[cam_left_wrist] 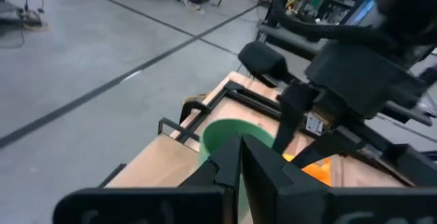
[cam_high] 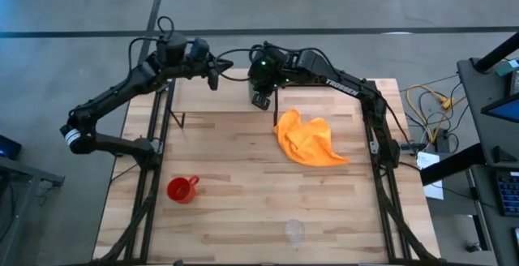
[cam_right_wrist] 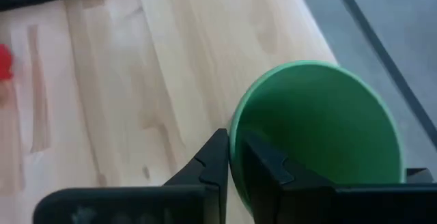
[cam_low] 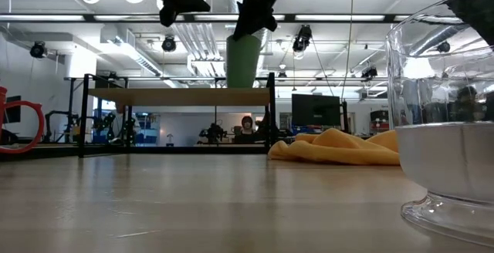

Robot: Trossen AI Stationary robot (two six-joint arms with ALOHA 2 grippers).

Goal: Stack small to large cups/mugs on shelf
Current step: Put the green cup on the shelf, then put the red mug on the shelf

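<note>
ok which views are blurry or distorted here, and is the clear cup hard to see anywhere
Low view: the clear cup sits close to the lens, huge, cut off at the edge, the room warped through its glass. High view: it is a faint glint on the table. Right wrist view: the green cup, pinched at its rim by the right gripper, looks soft. Left wrist view: the left gripper is blurred.

I saw the wooden table (cam_high: pixel 243 217) carrying the red mug (cam_high: pixel 182 190), the clear cup (cam_high: pixel 294 232), the orange cloth (cam_high: pixel 310 139), and the shelf (cam_low: pixel 177 96) at its far edge.
</note>
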